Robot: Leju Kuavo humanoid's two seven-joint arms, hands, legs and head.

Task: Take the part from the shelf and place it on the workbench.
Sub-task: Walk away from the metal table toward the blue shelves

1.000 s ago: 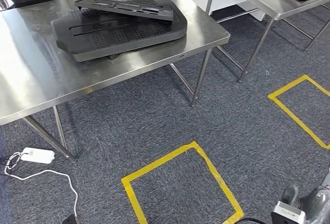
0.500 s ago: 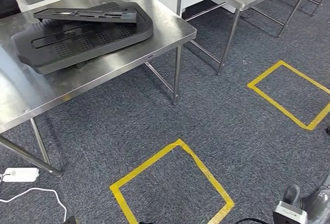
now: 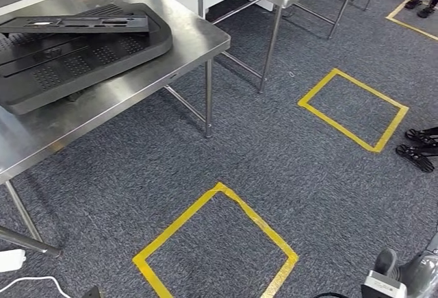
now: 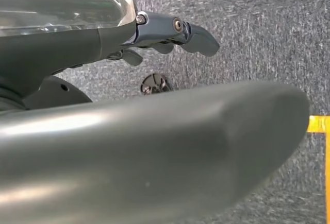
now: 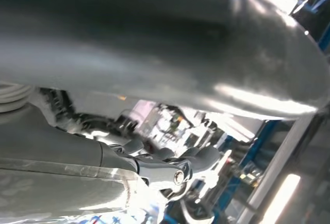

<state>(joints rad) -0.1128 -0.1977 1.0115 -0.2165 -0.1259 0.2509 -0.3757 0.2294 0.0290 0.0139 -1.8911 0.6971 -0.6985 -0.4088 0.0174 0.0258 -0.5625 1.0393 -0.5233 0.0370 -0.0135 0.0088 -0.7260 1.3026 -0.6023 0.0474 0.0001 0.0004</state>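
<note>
At upper left of the head view, a flat, perforated black plastic part [image 3: 77,55] lies on the shiny steel surface [image 3: 191,34], long axis running left-right, a slotted black panel [image 3: 77,22] on top. Left hand [image 4: 171,33] released, fingers extended; right hand [image 5: 171,165] grasps nothing, fingers loosely apart.

carpet: the speckled blue-grey carpet floor [image 3: 289,154] was all flecked, dark and light
tape: bright yellow tape square [image 3: 215,242] on it, plus a second yellow tape rectangle [image 3: 353,109]
workbench: shiny silver steel workbench [image 3: 191,38]
parts: matte black perforated plastic panels [image 3: 77,51], dotted hole grids
cable: white cable [image 3: 31,284]
</note>
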